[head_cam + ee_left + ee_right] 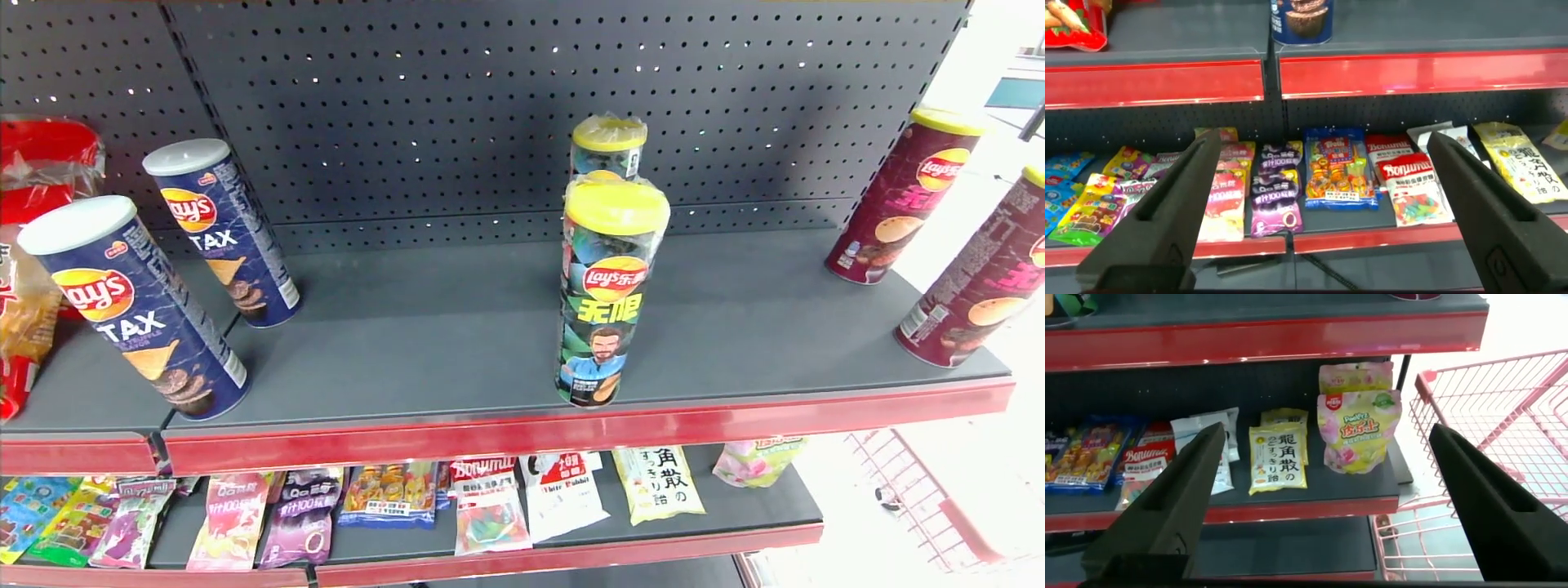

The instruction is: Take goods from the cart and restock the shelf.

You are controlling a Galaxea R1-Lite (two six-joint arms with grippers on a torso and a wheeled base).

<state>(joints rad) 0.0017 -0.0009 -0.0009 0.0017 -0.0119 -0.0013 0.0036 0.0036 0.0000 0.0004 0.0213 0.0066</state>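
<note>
Cart (1494, 363), pink wire, stands low past the shelf's rt end, nearest right gripper (1326, 430), so rt arm likely picks; goods inside not visible. Meanwhile left gripper (1323, 137) faces candy bags (1331, 167). Both spread, empty. Upper shelf (457, 327) has gaps btwn upright chip cans (608, 294).

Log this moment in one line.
left gripper: open, empty | right gripper: open, empty | cart: right of shelf | cans: six standing

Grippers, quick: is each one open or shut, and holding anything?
Left gripper: open, holding nothing.
Right gripper: open, holding nothing.
</note>
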